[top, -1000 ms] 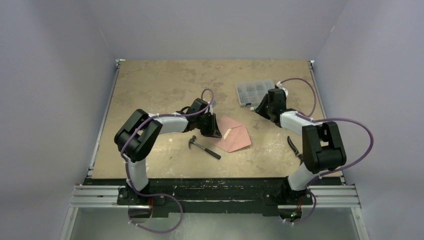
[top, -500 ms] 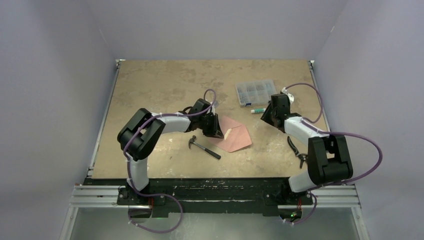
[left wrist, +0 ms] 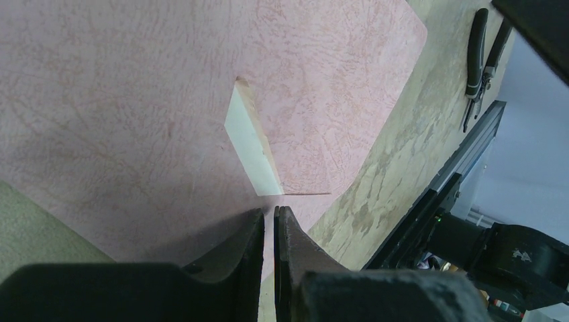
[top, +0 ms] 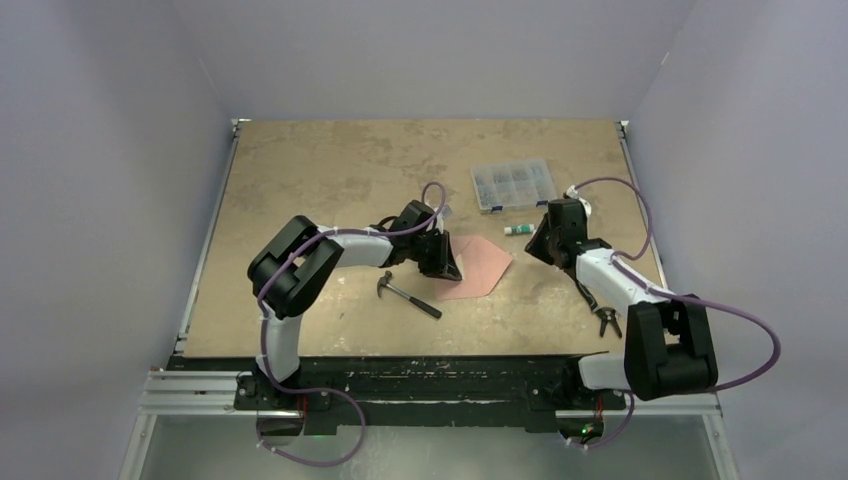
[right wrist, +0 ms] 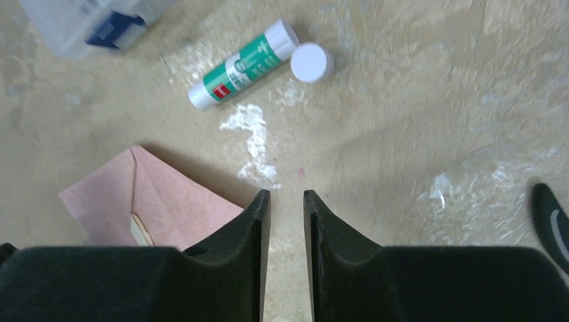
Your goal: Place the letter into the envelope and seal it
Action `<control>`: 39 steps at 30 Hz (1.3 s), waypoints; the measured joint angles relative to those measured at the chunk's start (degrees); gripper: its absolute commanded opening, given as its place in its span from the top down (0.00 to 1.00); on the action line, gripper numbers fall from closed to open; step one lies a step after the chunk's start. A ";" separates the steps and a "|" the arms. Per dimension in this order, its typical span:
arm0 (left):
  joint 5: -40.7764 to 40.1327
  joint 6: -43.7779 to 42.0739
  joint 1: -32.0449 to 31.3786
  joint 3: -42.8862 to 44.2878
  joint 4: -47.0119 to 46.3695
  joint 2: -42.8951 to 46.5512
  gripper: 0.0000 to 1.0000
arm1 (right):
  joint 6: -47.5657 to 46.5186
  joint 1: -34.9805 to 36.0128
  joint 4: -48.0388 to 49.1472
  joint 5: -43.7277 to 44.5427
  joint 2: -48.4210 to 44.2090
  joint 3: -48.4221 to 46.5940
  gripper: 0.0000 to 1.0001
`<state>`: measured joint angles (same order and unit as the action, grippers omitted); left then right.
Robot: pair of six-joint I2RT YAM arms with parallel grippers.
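Left claw point(left wrist: 270, 212) is closed to a slit, tips down on the envelope point(top: 485, 262) near the worktop's point(top: 320, 170) middle. Right claw point(right wrist: 285, 196) hangs slightly parted and empty. I can pick out the letter separately. Thin paper may skid or buckle on this smooth, mottled-tan board. Pale lilac walls point(top: 120, 100) close round.

Envelope point(top: 485, 265) partly beneath left claw point(top: 446, 268)

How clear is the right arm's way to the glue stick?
Probably clear: the glue stick lies on bare table just ahead of the right fingers, with nothing between them.
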<state>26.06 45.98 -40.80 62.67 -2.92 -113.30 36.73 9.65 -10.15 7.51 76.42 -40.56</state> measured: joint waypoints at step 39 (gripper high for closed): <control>-6.19 -3.82 0.04 3.43 9.77 8.90 0.77 | 3.21 4.39 23.23 -24.79 3.48 11.80 0.91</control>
<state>19.88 42.15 -40.75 66.11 6.85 -104.40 39.94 14.04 13.08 -17.28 79.90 -28.75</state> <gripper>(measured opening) 0.262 0.083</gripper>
